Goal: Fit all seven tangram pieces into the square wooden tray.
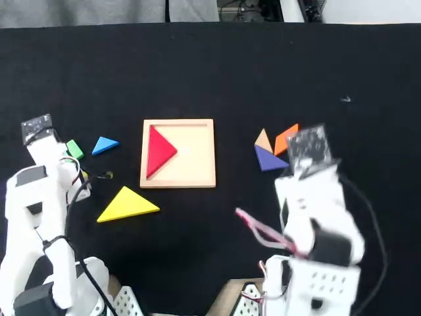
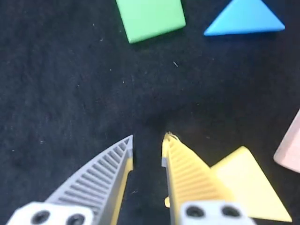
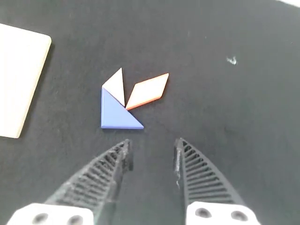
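Note:
The square wooden tray (image 1: 179, 179) lies mid-table and holds a red triangle (image 1: 158, 151) against one side. To its left lie a large yellow triangle (image 1: 128, 205), a green square (image 1: 74, 149) and a small blue triangle (image 1: 104, 145). My left gripper (image 2: 147, 140) is open with a narrow gap and holds nothing. It hovers over bare cloth short of the green square (image 2: 150, 18) and blue triangle (image 2: 244, 18), with the yellow triangle (image 2: 248, 183) beside one finger. My right gripper (image 3: 152, 150) is open and empty, close to a dark blue triangle (image 3: 116, 115), a tan triangle (image 3: 115, 84) and an orange parallelogram (image 3: 147, 90).
Black cloth covers the table. The left arm (image 1: 39, 191) stands at the front left and the right arm (image 1: 316, 197) at the front right, with loose cables near its base. The tray's edge (image 3: 21, 79) shows off to the side in the right wrist view.

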Robot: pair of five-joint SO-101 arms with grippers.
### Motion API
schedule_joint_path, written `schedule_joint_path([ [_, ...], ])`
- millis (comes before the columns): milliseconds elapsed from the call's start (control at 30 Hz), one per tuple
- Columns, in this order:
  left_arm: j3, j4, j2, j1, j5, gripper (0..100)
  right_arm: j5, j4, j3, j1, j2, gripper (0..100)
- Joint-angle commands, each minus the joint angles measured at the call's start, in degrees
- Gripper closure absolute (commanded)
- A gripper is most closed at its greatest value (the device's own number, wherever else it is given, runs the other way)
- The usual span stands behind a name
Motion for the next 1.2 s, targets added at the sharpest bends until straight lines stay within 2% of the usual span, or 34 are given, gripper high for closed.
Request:
schedule_joint_path([
  [0, 0.8, -1.8, -1.9, 0.0, 0.9, 88, -0.3, 0.4, -12.0, -1.3, 16.4, 83.9],
  [100, 1.4, -2.0, -1.9, 0.0, 0.9, 88, 0.5, -0.2, -14.4, -5.1, 27.3, 82.0],
  [233, 1.4, -2.1, -1.9, -0.3, 0.9, 88, 10.2, -4.2, -12.4, -13.6, 38.7, 69.8],
  [300, 1.5, -2.1, -1.9, -0.3, 0.9, 88, 14.6, -9.8, -10.7, -15.4, 42.9, 68.9],
  [400, 1.5, -2.2, -1.8, -0.3, 0.9, 88, 18.8, -17.1, -9.8, -15.4, 48.4, 69.8],
  [500, 1.5, -2.2, -1.8, -0.2, 0.9, 88, 20.9, -20.0, -10.7, -14.6, 55.0, 69.5],
  [733, 1.5, -2.3, -1.7, 0.0, 0.9, 88, 21.7, -19.0, -18.7, -11.7, 69.2, 69.8],
  [933, 1.5, -2.3, -1.5, 0.0, 0.9, 88, 21.9, -18.4, -18.9, -12.0, 70.4, 70.0],
  [1167, 1.5, -2.3, -1.4, 0.0, 0.9, 88, 25.1, -14.4, -23.0, -12.3, 75.1, 76.9],
])
